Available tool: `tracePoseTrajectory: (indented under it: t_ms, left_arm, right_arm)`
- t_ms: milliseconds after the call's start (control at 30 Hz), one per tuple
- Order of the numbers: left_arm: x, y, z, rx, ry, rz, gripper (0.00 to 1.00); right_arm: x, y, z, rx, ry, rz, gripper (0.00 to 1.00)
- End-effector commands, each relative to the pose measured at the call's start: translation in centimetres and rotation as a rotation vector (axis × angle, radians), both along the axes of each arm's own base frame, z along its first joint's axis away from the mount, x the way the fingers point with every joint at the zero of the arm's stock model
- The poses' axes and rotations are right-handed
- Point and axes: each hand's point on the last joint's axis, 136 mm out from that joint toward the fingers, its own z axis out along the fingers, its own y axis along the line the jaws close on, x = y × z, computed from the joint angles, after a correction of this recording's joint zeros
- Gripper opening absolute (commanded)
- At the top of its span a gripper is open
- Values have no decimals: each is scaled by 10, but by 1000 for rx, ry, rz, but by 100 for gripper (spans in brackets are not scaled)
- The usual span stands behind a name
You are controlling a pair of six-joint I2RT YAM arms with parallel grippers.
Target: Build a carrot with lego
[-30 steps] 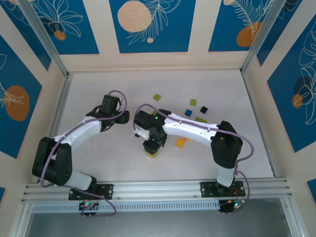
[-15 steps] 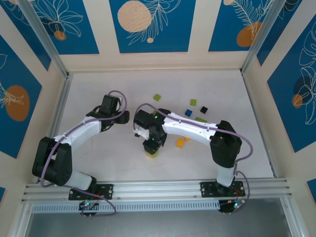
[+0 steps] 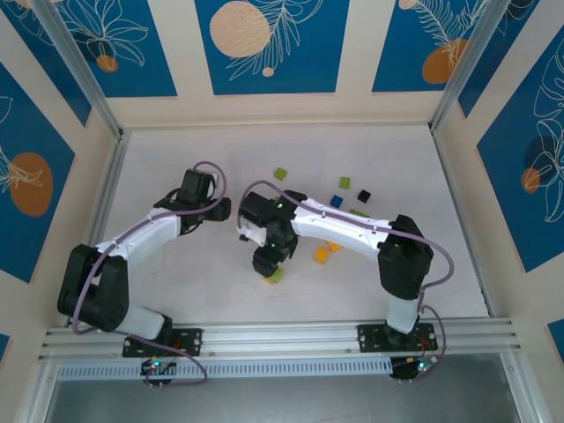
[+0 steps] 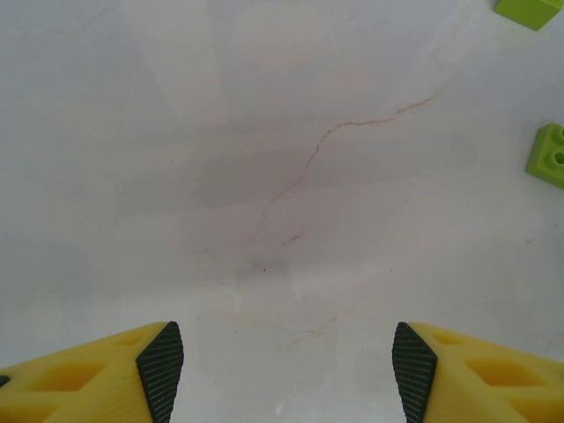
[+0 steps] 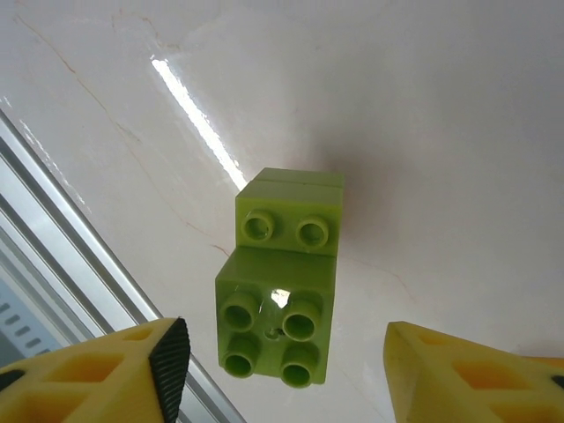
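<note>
1. Hanging over the near middle of the table (image 3: 167, 154), the right gripper (image 5: 282, 354) is holding its jaws wide apart and gripping nothing.
2. Between its yellow fingers (image 5: 106, 370) a lime green lego stack (image 5: 280, 291) is standing on the tabletop. Bare table is showing on both sides of it, so neither finger is touching it.
3. In the right wrist view the stack is showing a stepped shape. Four studs are facing up on the nearer part, and two more are showing on the part behind it.
4. From above, the same stack is peeking out just below the right gripper's tip, toward the near rail (image 3: 282, 330).
5. The left gripper (image 4: 286, 361) is hovering over bare table left of centre. Its jaws are standing open and nothing is lying between them.
6. Two lime green bricks (image 4: 548, 155) are sitting at the right edge of the left wrist view, well apart from that gripper's fingers.
7. Loose pieces are lying scattered farther back and to the right:
   - a lone lime brick (image 3: 280, 174)
   - a blue brick (image 3: 345, 183)
   - a black brick (image 3: 364, 195)
   - another lime piece (image 3: 358, 214), right beside the right arm
8. An orange brick (image 3: 322, 255) is resting just beside the right forearm on its near side, and a second orange piece is partly hiding under the arm.
</note>
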Motion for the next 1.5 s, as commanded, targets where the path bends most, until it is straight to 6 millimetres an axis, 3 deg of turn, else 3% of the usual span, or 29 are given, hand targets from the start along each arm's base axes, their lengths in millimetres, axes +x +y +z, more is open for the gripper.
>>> tracePoseTrajectory:
  t_ms: [0,133,233,400,533,800,1033,1467]
  left_arm:
    - [3,4,8,-23,-24,9,67]
    - [3,4,7,-22,-23,11,67]
    - [3,4,7,-26,-23,9,67]
    - [3,4,8,-33,-25,9,67]
    - [2,5,8,-36,-27,13,67]
    - [1,5,9,-41,-29,12,67]
    - [3,5,6,-42,-26,10,67]
    - [5,6,5,-46,-23,9,67]
  right_arm:
    - [4,1,33,73,-27,-11,65]
    - [31,-9,56,118,-91,-83,67]
    - [64,-21,60,127,-120,-150,67]
    - [125,-39,24,61,-122,-204,66]
    - [158,-37,-14,21,-147,-106,67]
    - [215,-31,-46,24,-137,-70,66]
    - [233,-34,-52,14,-144,-61,66]
    - [229,-33,-82,0,-75,-43,65]
